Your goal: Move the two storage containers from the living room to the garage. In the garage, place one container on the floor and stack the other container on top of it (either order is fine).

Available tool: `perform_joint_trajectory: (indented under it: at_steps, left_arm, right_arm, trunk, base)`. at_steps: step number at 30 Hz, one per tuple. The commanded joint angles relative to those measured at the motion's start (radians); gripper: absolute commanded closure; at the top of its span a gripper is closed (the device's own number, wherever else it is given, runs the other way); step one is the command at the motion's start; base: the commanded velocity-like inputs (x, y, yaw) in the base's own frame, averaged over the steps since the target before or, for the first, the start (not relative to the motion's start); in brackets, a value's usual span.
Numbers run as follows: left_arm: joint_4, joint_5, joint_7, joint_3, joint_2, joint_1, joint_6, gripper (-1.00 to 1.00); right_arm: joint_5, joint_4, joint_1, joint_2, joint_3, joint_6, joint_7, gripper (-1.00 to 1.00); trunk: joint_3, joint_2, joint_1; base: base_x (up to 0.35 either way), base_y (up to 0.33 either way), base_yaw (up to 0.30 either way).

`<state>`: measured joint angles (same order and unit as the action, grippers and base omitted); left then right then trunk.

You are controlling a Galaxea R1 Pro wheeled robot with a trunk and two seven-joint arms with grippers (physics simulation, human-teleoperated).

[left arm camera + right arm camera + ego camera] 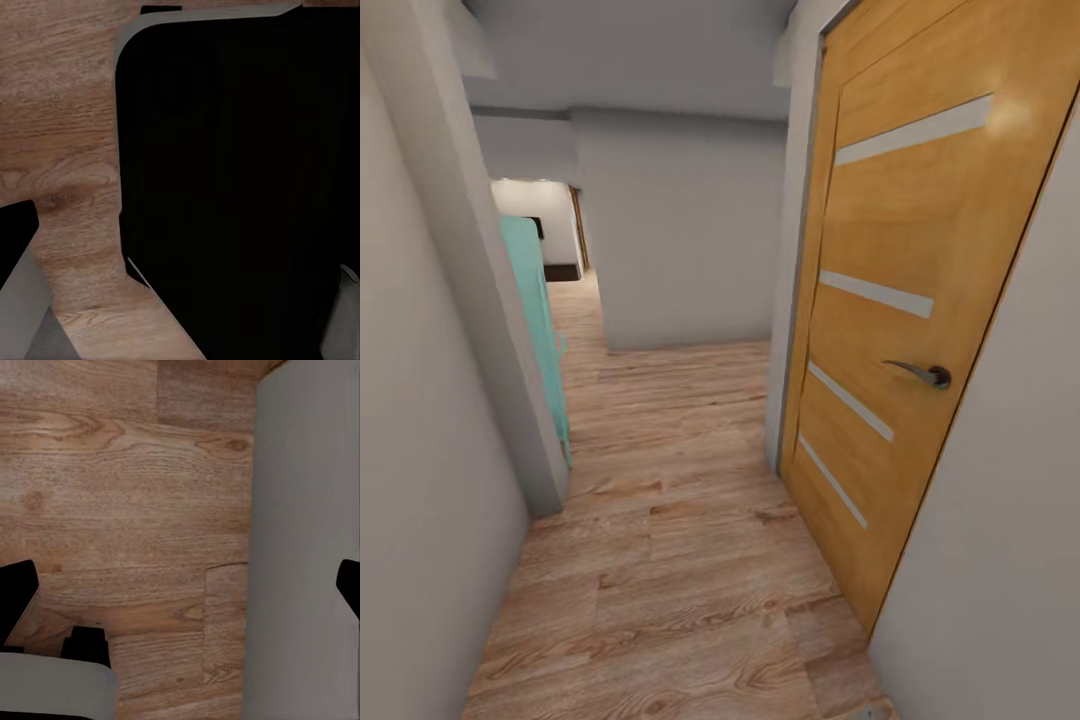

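A narrow hallway is being travelled, wood plank flooring (680, 560) being passed underfoot. Both grippers are being pointed at the floor, their fingertips seen well apart with nothing between them. A closed wooden door (900, 330) is being passed on the right; farther on, a teal panel (540, 320) and a grey wall (680, 230) are being approached. The bins are presumably being sought elsewhere.

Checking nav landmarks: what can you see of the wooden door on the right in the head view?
The wooden door is orange-brown with a wood-grain look, inset with four pale horizontal strips. A curved metal lever handle sits near its right edge. It looks shut, set in a grey-white frame, its bottom meeting the light wood plank floor.
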<state>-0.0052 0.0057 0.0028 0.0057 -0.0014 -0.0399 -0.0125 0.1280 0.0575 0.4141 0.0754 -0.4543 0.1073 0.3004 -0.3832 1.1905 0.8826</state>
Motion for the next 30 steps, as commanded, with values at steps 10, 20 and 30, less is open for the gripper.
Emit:
perform_joint_trajectory:
  at_steps: [10, 20, 30]
  left_arm:
    - [0.001, 0.001, 0.0, 0.0, 0.0, -0.001, -0.001, -1.0]
    - [0.001, 0.0, 0.0, 0.0, 0.0, -0.001, -0.001, -1.0]
    - [0.001, 0.0, 0.0, 0.0, 0.0, -0.001, -0.001, -1.0]
  right_arm:
    - [0.01, 0.002, 0.0, 0.0, -0.009, 0.006, 0.005, -1.0]
    - [0.01, 0.002, 0.0, 0.0, -0.009, 0.006, 0.005, -1.0]
    - [0.021, -0.012, 0.0, -0.001, -0.006, 0.01, 0.002, -1.0]
  trunk:
    - [-0.001, 0.0, 0.001]
    - [-0.001, 0.0, 0.001]
    - [-0.001, 0.0, 0.001]
  base:
    - [0.33, 0.0, 0.232]
    - [0.33, 0.0, 0.018]
    - [0.33, 0.0, 0.0]
